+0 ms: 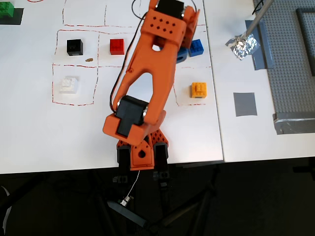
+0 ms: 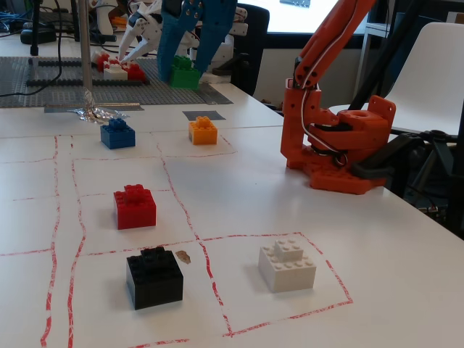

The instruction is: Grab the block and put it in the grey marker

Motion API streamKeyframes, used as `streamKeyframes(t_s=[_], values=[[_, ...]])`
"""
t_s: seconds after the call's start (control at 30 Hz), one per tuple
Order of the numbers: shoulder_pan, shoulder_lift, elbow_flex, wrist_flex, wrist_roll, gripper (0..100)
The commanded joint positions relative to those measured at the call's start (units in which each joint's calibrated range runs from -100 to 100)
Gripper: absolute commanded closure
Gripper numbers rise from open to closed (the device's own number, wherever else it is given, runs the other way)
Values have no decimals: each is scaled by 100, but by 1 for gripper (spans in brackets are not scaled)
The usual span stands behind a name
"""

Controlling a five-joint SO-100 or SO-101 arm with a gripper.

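Observation:
The green block [image 2: 184, 75] hangs in the air, pinched between the blue fingers of my gripper [image 2: 184, 67], well above the table. It floats a little left of and behind the grey marker [image 2: 203, 114] as the fixed view shows it. In the overhead view the orange arm [image 1: 152, 64] covers the block and most of the gripper; only a bit of a blue finger [image 1: 182, 53] peeks out next to the blue block [image 1: 196, 46]. The grey marker [image 1: 244, 104] lies bare on the right-hand table.
Orange block [image 2: 203, 130], blue block [image 2: 117, 133], red block [image 2: 135, 206], black block [image 2: 154, 277] and white block [image 2: 288, 264] sit in red-lined squares. Crumpled foil [image 1: 242, 45] and a grey studded baseplate [image 1: 290, 59] lie right. Another green block [image 1: 6, 10] sits top left.

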Motion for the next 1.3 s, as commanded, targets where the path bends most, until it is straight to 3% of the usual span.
streamKeyframes(t_s=[0.0, 0.63, 0.93, 1.27], values=[[924, 104, -611, -20, 396, 100], [4489, 2930, -2008, -1946, 1646, 100], [5327, 3896, -2887, -2273, 2042, 100], [5662, 4120, -2697, -2273, 2183, 100]])
